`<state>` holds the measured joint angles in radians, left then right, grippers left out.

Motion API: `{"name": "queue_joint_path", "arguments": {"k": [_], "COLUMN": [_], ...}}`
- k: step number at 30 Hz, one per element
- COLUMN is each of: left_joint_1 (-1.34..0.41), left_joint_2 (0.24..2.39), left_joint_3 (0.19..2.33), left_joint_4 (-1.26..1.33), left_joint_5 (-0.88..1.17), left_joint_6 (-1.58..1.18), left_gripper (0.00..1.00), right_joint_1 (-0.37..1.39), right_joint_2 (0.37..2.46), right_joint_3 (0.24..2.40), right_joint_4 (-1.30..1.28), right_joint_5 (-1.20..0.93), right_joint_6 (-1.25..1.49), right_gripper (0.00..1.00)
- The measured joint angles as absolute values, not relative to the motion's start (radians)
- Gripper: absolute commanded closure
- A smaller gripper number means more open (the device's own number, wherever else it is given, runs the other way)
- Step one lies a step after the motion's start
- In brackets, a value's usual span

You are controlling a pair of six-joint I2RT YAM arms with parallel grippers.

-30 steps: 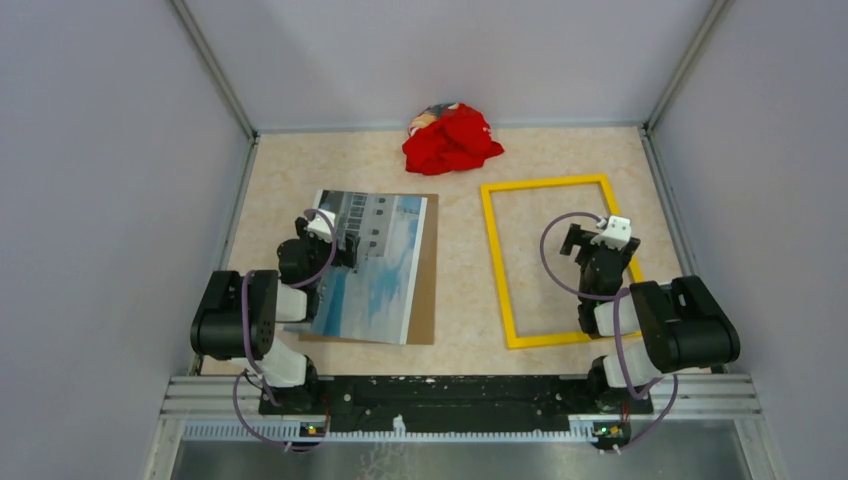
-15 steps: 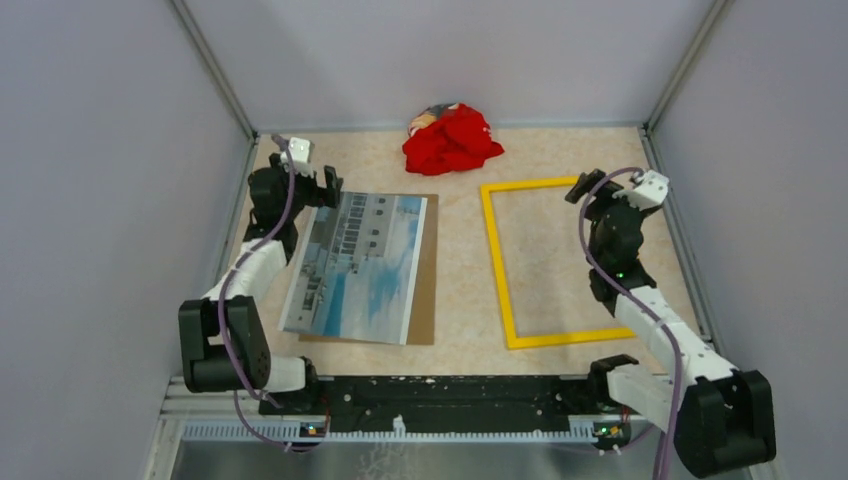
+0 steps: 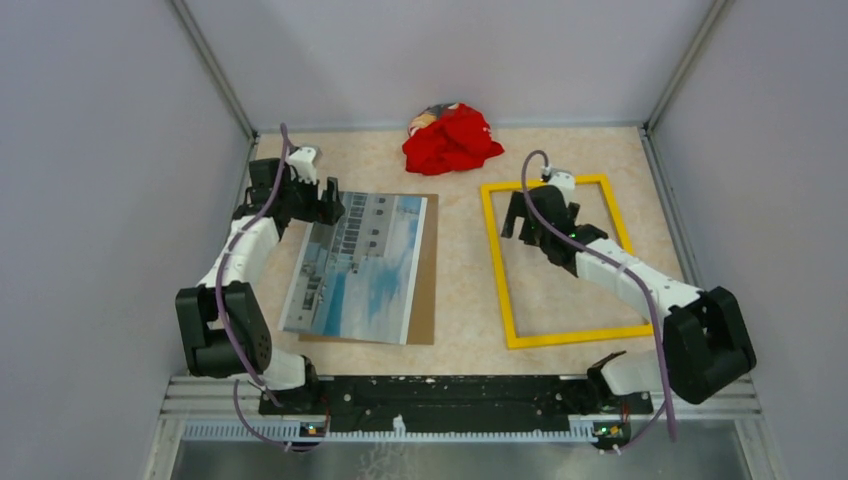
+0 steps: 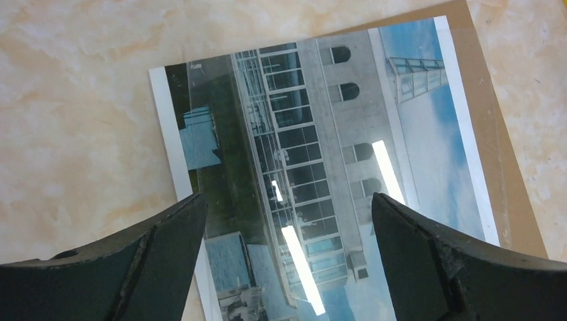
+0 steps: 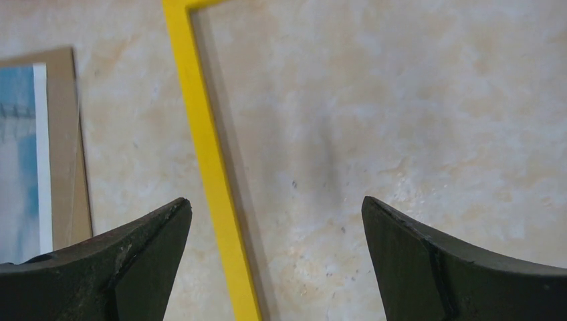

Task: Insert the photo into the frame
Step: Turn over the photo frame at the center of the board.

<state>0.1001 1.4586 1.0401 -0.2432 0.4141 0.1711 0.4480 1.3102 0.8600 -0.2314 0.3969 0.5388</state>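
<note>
The shiny paper photo [image 3: 365,265] lies flat on a brown board [image 3: 430,270], hiding most of it. The thin yellow frame [image 3: 499,280] lies beside them. The left gripper [image 4: 287,196] and right gripper [image 5: 274,200] gape wide, holding nothing.

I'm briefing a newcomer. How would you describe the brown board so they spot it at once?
On the left half of the table, find the photo of a white building. The brown board lies under it, showing mainly as a strip along the photo's right edge. Unlike the yellow frame, it is solid and dull.
</note>
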Motion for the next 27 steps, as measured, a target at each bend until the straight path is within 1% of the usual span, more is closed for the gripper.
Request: {"name": "queue_joint_path", "arguments": {"k": [3, 6, 10, 14, 17, 22, 27], "left_joint_1": [0.102, 0.103, 0.103, 0.103, 0.103, 0.103, 0.103], "left_joint_2": [1.458, 1.457, 1.444, 1.414, 1.399, 1.396, 1.394], "left_joint_3": [1.055, 1.065, 1.065, 1.065, 1.065, 1.065, 1.065], "left_joint_4": [-0.299, -0.337, -0.386, -0.419, -0.432, -0.448, -0.47], "left_joint_5": [0.427, 0.435, 0.45, 0.469, 0.479, 0.483, 0.483], "left_joint_6": [0.187, 0.203, 0.228, 0.255, 0.265, 0.274, 0.292], "left_gripper": [0.01, 0.01, 0.01, 0.01, 0.01, 0.01, 0.01], "right_joint_1": [0.508, 0.529, 0.558, 0.633, 0.666, 0.676, 0.682], "right_joint_2": [1.351, 1.378, 1.432, 1.524, 1.589, 1.627, 1.641], "right_joint_3": [0.866, 0.866, 0.866, 0.879, 0.9, 0.904, 0.904], "right_joint_4": [-0.266, -0.27, -0.27, -0.277, -0.278, -0.277, -0.276], "right_joint_5": [0.358, 0.309, 0.287, 0.282, 0.283, 0.293, 0.311], "right_joint_6": [0.516, 0.5, 0.481, 0.461, 0.456, 0.457, 0.465], "right_gripper": [0.01, 0.02, 0.1, 0.17, 0.25, 0.36, 0.59]}}
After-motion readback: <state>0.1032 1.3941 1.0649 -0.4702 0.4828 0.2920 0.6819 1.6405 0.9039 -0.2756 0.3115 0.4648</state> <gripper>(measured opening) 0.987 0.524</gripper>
